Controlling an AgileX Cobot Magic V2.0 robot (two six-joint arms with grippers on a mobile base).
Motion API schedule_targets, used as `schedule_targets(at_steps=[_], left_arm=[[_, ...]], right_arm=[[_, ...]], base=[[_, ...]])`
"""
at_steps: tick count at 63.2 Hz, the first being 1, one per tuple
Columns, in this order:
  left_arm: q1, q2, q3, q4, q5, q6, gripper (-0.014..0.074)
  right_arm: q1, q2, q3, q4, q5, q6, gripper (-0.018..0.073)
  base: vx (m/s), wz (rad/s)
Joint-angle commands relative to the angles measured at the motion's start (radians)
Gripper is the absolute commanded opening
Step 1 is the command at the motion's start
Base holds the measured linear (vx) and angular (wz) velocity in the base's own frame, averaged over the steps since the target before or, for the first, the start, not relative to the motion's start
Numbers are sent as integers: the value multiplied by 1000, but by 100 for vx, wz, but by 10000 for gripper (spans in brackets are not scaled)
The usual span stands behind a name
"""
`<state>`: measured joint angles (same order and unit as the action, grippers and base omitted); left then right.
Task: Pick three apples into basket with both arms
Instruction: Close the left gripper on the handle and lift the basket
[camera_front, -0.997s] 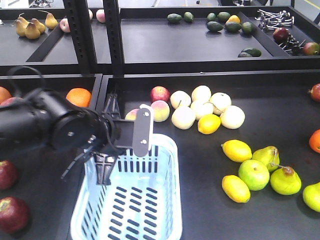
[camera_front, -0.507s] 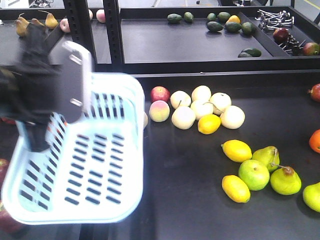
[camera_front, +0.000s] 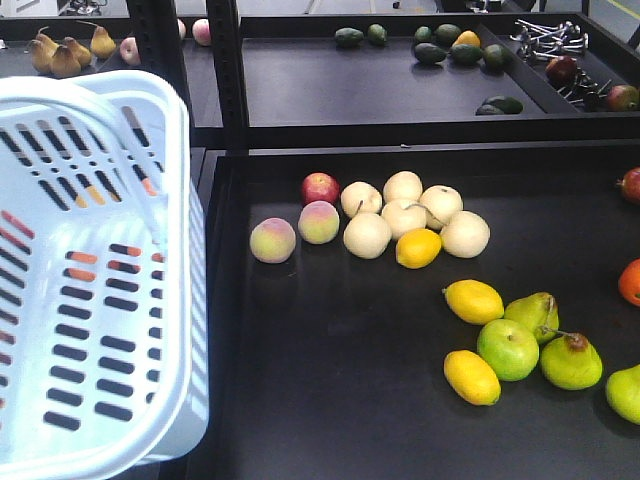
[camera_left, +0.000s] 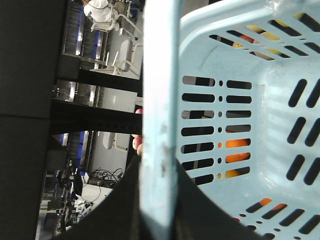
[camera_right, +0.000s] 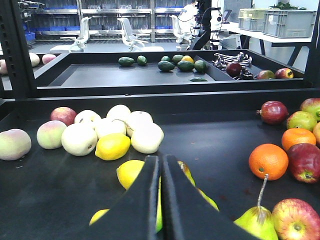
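Basket (camera_front: 190, 300) now lifted, swung to near left, tilted. Its edge is pinched tight by left gripper (camera_left: 156, 170). Right gripper (camera_right: 160, 165) is closed, nothing held. Nothing seen inside basket; filling not yet begun.

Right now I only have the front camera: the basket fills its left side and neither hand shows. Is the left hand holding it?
Observer: Yes. The left wrist view shows the left hand with a black finger on either side of a pale bar of the basket.
Operator: And the right hand?
Observer: The right hand is shut on nothing, a lemon showing just past its fingers.
Operator: Dark apples near it?
Observer: Two to its right: one dark red apple farther back, another beside an orange.
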<state>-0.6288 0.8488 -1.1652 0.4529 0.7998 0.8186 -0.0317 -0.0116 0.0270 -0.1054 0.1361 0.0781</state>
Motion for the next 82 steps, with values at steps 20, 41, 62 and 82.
schedule_targets(at_steps=[20,41,62,82], left_arm=[[-6,-37,-35,24,-49,-16,-8],[-6,-37,-35,24,-26,-16,-8],[-6,-37,-35,24,-26,-16,-7],[-6,-37,-35,24,-26,-16,-7]], right_arm=[[-7,-13,15,-5,-74,0,-9],[-7,-13,15,-5,-74,0,-9],[-7,-13,15,-5,-74,0,-9],[-7,-13,15,-5,-74,0,-9]], base=[[0,0],[0,0],[0,0],[0,0]])
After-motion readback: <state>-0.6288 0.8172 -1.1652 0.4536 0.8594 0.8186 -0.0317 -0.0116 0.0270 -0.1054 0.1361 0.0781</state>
